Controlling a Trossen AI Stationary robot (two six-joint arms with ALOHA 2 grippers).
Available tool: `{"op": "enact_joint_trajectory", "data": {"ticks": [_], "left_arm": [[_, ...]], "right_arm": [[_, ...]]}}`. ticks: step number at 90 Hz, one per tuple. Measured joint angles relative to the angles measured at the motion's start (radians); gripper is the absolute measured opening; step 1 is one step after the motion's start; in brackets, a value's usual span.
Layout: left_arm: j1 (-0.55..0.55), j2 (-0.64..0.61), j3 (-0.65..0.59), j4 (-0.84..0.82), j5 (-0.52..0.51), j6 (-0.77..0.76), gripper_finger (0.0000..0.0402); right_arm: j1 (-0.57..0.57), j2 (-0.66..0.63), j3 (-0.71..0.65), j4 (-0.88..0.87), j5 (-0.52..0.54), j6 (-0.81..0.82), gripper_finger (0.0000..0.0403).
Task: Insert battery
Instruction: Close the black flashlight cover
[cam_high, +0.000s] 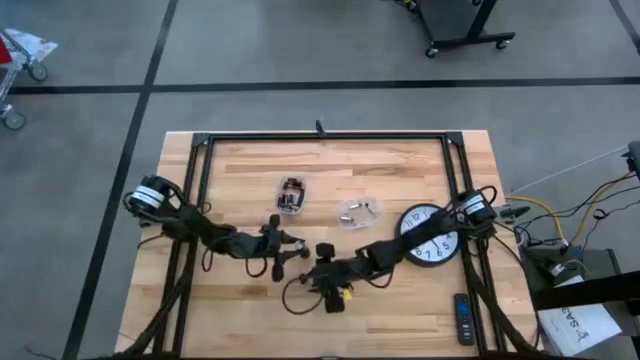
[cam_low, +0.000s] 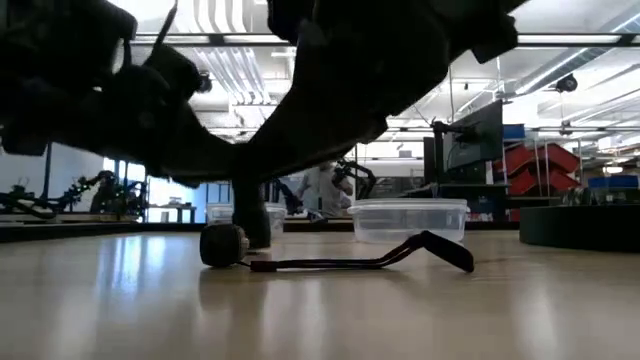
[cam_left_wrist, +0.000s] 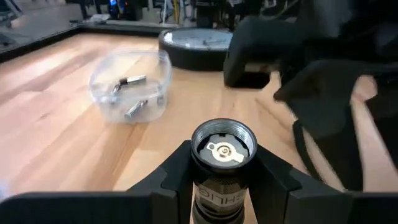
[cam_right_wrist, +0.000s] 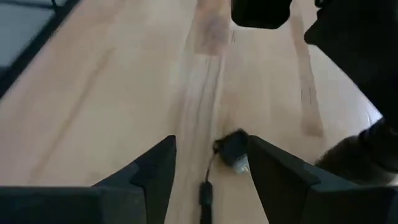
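Note:
My left gripper (cam_left_wrist: 222, 155), left of the table's middle (cam_high: 296, 245), is shut on a black flashlight body (cam_left_wrist: 221, 177). Its threaded open end (cam_left_wrist: 222, 146) shows a brass contact inside. Batteries (cam_left_wrist: 134, 109) lie in a clear tub (cam_high: 358, 212) farther back. A black end cap (cam_right_wrist: 231, 149) with a strap (cam_low: 340, 263) lies on the table. My right gripper (cam_right_wrist: 211, 155) stands open just over it near the table's middle (cam_high: 326, 272), one finger on either side of the cap; whether a finger touches it cannot be told. My left gripper pinches the flashlight's barrel (cam_left_wrist: 219, 190) between its two fingers, just behind the threaded open end. The fingers lie across the barrel. The open end points up and back toward the wrist camera. The barrel's lower part is hidden by the gripper.
A round clock (cam_high: 430, 236) lies flat at the right, near the right arm. A second clear tub (cam_high: 290, 195) with small parts stands behind the left gripper. A remote (cam_high: 462, 318) lies at the near right. The strap loops over the near middle (cam_high: 298, 296).

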Motion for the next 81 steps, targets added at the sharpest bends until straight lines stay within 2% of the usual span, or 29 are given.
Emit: {"op": "enact_joint_trajectory", "data": {"ticks": [15, 32, 62, 81], "left_arm": [[0.0, 0.041, 0.04, 0.001, 0.002, -0.005, 0.0113], [0.0, 0.046, 0.054, -0.006, 0.009, 0.024, 0.0109], [0.005, 0.045, 0.064, -0.011, 0.009, 0.038, 0.014], [0.016, 0.045, 0.079, -0.049, -0.04, 0.116, 0.0134]], "right_arm": [[-0.001, 0.0, 0.079, -0.139, -0.004, -0.082, 0.0167], [-0.011, 0.0, 0.133, -0.222, -0.001, -0.152, 0.0163], [-0.013, 0.084, 0.317, -0.505, -0.004, -0.206, 0.0194], [-0.013, 0.091, 0.368, -0.529, -0.012, -0.218, 0.0209]]}}
